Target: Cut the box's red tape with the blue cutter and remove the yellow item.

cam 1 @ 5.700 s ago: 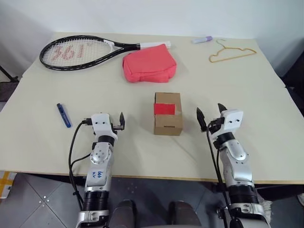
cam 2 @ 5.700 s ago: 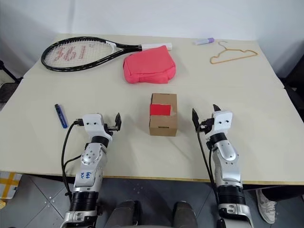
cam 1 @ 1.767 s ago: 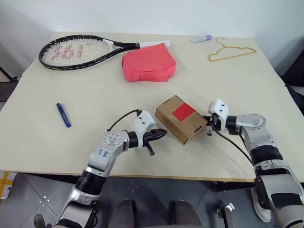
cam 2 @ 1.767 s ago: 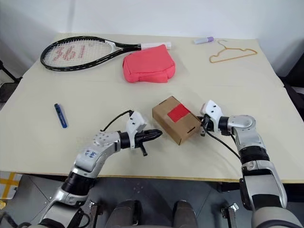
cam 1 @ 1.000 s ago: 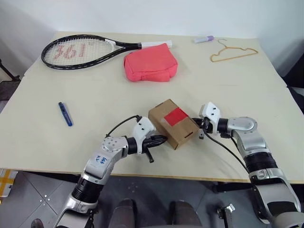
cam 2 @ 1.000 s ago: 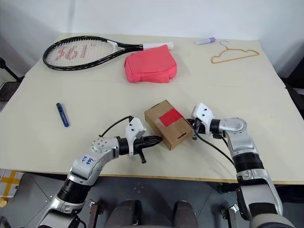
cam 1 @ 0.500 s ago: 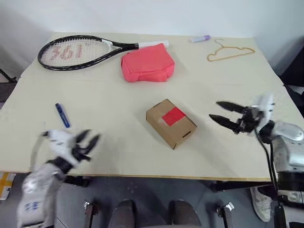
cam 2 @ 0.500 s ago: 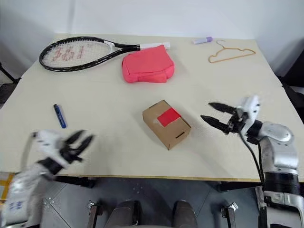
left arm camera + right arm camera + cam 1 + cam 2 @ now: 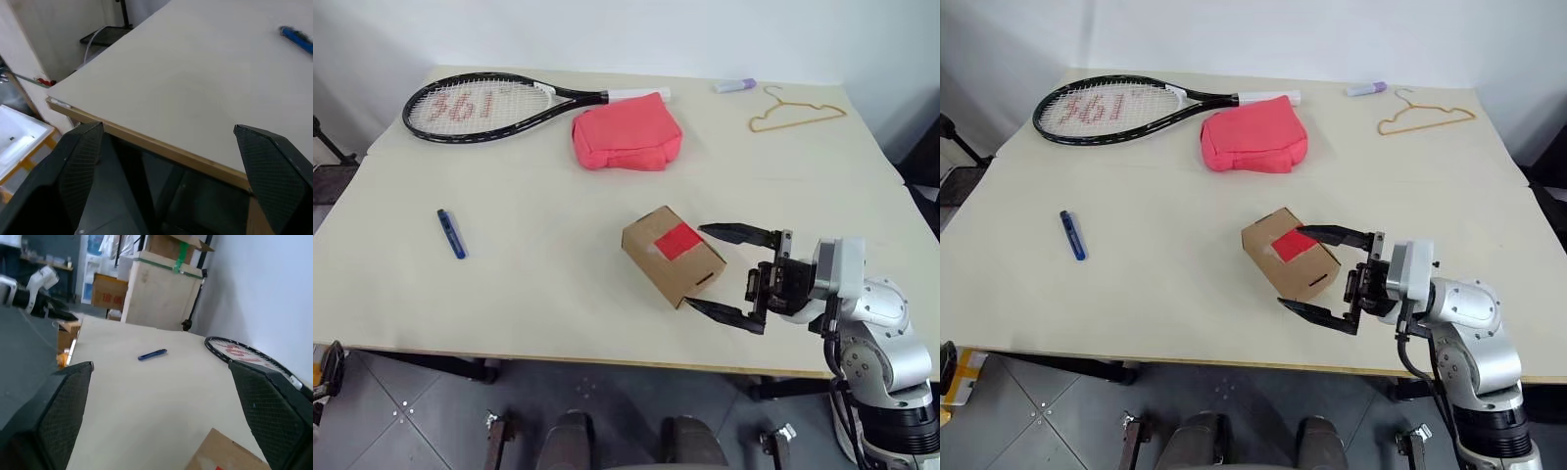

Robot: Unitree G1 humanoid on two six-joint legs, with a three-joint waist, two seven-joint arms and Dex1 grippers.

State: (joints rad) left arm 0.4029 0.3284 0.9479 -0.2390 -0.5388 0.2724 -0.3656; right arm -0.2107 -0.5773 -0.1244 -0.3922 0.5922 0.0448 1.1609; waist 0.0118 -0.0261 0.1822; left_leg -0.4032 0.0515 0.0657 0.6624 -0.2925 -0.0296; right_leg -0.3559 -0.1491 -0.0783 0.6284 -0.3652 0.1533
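The pale beige counter (image 9: 558,196) holds everything, and the main risk, as I judge it, lies with the small brown cardboard box (image 9: 672,256): it sits skewed near the front edge, and the right hand (image 9: 736,278), its two black fingers spread wide and holding nothing, hangs just beside the box's right end. A careless sweep from there could knock the box round or push it toward the edge. A second risk: the slim dark blue pen-shaped cutter (image 9: 451,233) lies well apart on the left side of the counter, so whichever hand goes for it could roll or nudge so thin a thing instead of gripping it. The left hand (image 9: 171,147), wide and empty too, hangs off the counter's front left corner, with the cutter (image 9: 296,39) far ahead of it.

The box looks closed, one slotted end facing the front. The short bright red rectangle of tape (image 9: 677,240) looks uncut across its top. No yellow item but the coat hanger is visible on the counter; presumably the one to remove is inside the box.
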